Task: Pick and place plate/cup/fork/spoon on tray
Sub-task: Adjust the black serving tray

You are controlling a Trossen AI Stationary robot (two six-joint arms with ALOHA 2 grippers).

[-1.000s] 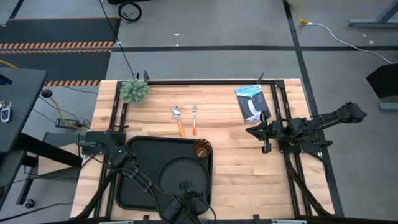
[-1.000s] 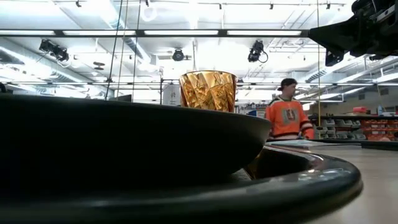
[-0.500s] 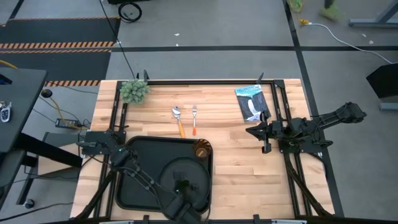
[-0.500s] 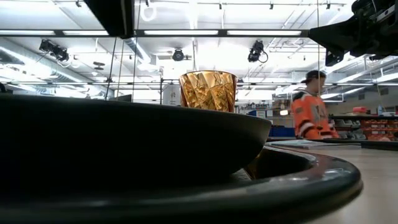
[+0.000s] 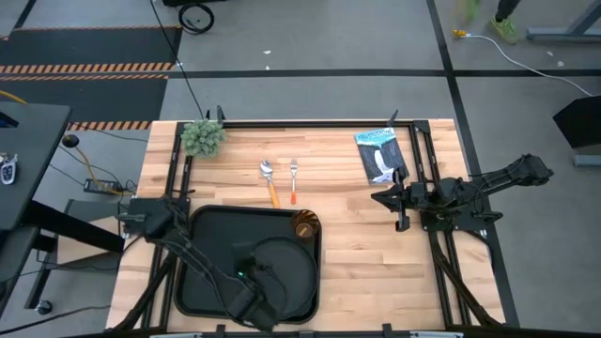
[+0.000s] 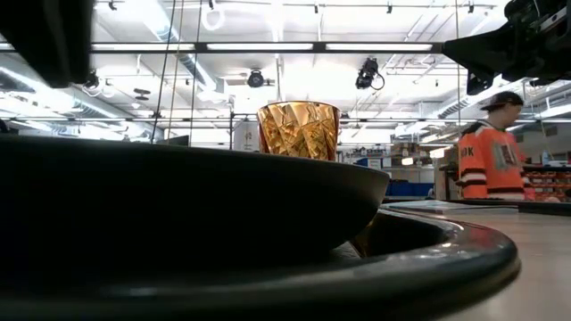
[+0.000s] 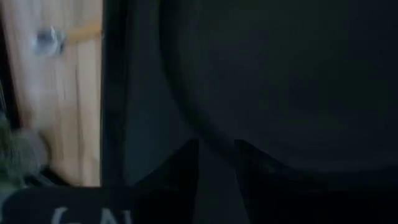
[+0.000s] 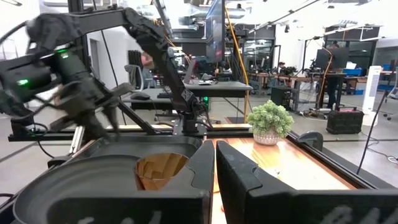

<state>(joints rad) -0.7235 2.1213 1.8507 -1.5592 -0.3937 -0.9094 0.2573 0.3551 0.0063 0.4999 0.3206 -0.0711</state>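
Observation:
The round black plate (image 5: pixel 286 268) lies flat in the right half of the black tray (image 5: pixel 202 272). The amber cup (image 5: pixel 304 226) stands upright in the tray's far right corner, beside the plate; it also shows in the low view (image 6: pixel 299 129). The spoon (image 5: pixel 269 181) and the fork (image 5: pixel 293 181) lie side by side on the wood beyond the tray. My left gripper (image 5: pixel 254 277) hangs open above the tray by the plate's left rim (image 7: pixel 186 118) and touches nothing. My right gripper (image 5: pixel 387 199) is shut and empty over the table's right side.
A small green plant (image 5: pixel 203 137) stands at the far left corner. A black-and-white packet (image 5: pixel 379 155) lies at the far right. Black frame rails run along both table sides. A person in an orange top (image 6: pixel 491 156) walks in the room behind.
My left gripper has moved from the plate's near side toward the table's left edge, over the tray. The plate, cup, spoon and fork have kept still. The person behind has walked across the room.

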